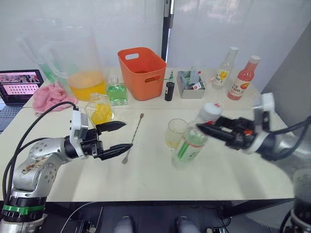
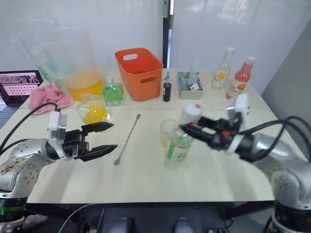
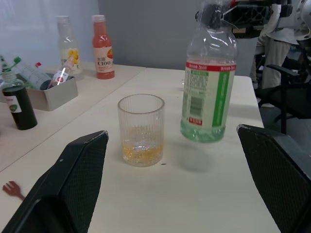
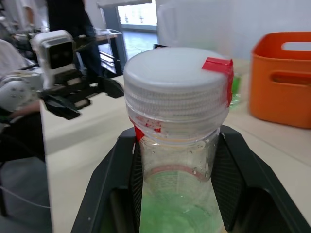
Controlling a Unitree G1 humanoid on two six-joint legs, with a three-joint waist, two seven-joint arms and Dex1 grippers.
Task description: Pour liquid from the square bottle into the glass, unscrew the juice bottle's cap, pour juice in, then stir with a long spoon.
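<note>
My right gripper [image 1: 203,127] is shut on the neck of the juice bottle [image 1: 190,145], a clear plastic bottle with a green label and a white cap [image 4: 177,80] marked with red tape. The bottle hangs tilted just above the table, right beside the ribbed glass [image 3: 141,128]. A little yellow liquid lies in the bottom of the glass. My left gripper [image 1: 127,135] stands open well above the table, left of the long spoon [image 1: 132,138], which lies flat. A square bottle [image 1: 100,110] of yellow liquid and a green square bottle [image 1: 116,92] stand behind it.
An orange bin [image 1: 142,73] and a large pitcher [image 1: 80,63] of orange liquid stand at the back. A pink cloth [image 1: 51,97] and a laptop [image 1: 17,87] lie far left. A grey tray [image 1: 190,85], a small dark bottle [image 1: 169,91] and two drink bottles [image 1: 243,77] stand at the back right.
</note>
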